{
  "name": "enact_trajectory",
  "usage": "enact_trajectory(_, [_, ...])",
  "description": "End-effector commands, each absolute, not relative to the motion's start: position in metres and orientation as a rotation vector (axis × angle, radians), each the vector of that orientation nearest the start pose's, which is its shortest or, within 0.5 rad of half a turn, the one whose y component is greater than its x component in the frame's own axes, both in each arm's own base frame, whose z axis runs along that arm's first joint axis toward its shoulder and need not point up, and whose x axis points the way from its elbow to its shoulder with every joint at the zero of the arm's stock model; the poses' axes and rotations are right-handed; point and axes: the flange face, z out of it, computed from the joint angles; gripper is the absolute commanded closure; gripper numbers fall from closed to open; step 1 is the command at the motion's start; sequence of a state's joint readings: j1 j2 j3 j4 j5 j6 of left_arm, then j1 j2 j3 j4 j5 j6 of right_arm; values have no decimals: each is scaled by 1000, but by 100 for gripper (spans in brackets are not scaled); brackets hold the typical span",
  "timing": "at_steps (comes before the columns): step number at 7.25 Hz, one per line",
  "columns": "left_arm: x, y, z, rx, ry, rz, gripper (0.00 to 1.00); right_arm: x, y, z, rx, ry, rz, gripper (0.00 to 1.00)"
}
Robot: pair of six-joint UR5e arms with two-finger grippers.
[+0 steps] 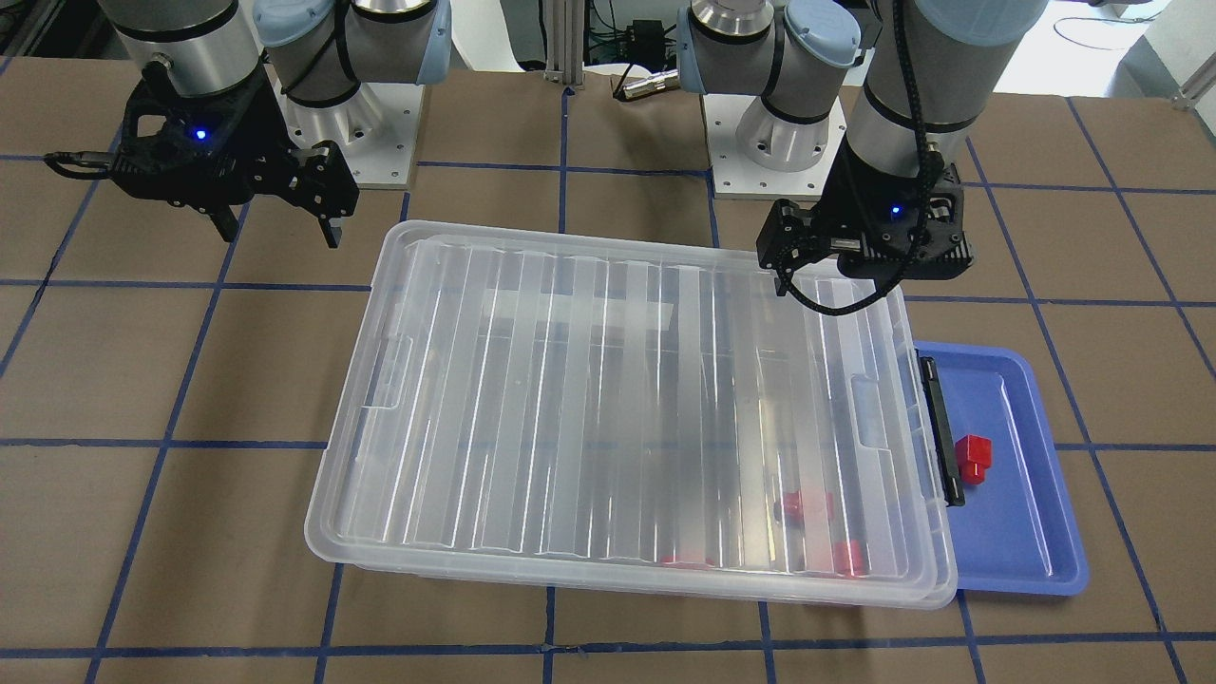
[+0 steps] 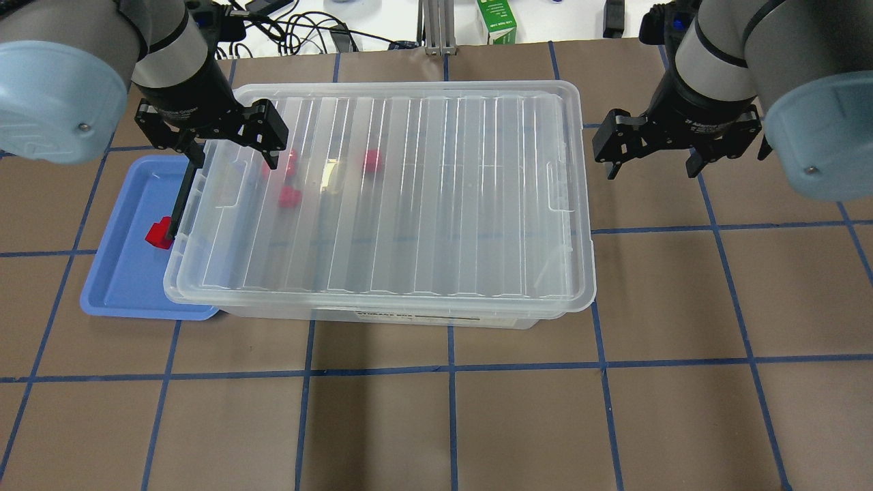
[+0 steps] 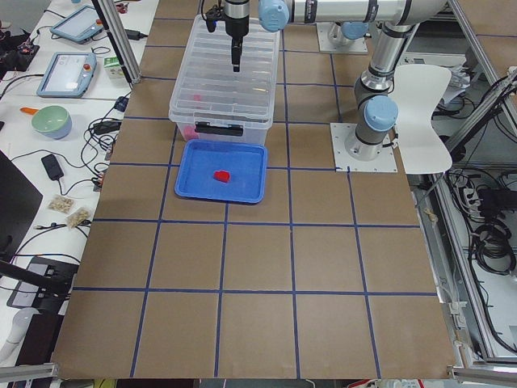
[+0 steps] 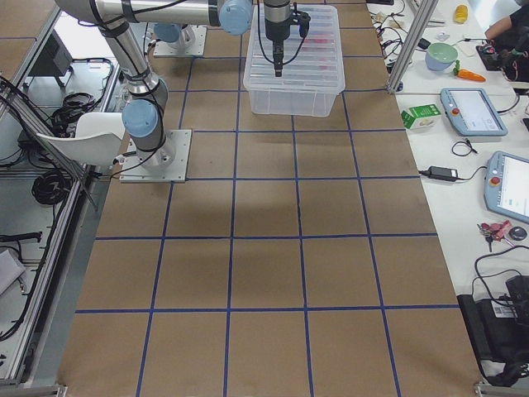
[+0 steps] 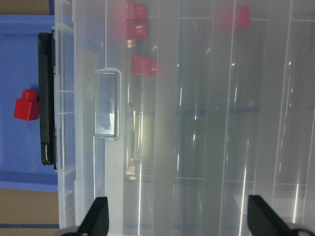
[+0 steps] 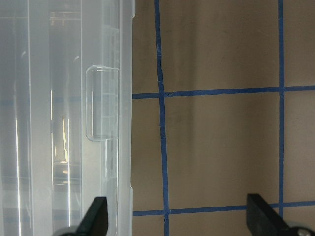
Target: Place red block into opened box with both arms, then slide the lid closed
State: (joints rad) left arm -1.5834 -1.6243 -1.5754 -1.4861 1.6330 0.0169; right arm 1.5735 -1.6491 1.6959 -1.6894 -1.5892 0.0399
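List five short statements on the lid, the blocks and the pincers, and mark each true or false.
1. The lid lies over the box. True.
2. A red block lies on the blue tray. True.
3. The right pincer grips the lid. False: it hangs open beside the box, holding nothing.
4. The box has no blocks in it. False: three red blocks show through the lid.
5. The left pincer is open. True.

A blue tray [image 2: 119, 276] is being borne by the tape-gridded table [image 2: 518, 423]; a green carton [image 2: 496, 22] is being kept beyond it.
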Motion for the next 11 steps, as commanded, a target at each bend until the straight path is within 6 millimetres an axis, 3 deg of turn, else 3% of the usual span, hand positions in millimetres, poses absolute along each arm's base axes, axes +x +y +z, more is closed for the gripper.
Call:
enact_trajectory(1, [-134,-515,466,44,3080,-38,0,133,-465,475,59,3153,-114,0])
enact_trajectory(6, [-133,-516,465,44,3078,-33,0,130,-463,466,57,3172,-76,0])
enact_trajectory(7, [-133,-516,466,44,3078,-38,0,132,-462,459,59,3161,-64,0])
enact_trajectory(9, [-133,-514,469,46,3075,-44,0,131,-461,409,81,3175,80,0])
enact_trajectory(10, [-133,-513,471,45,3075,-54,0,131,-462,404,91,3168,86,0])
enact_trajectory(11, [-133,-512,473,45,3075,-56,0,132,-475,411,88,3156,-50,0])
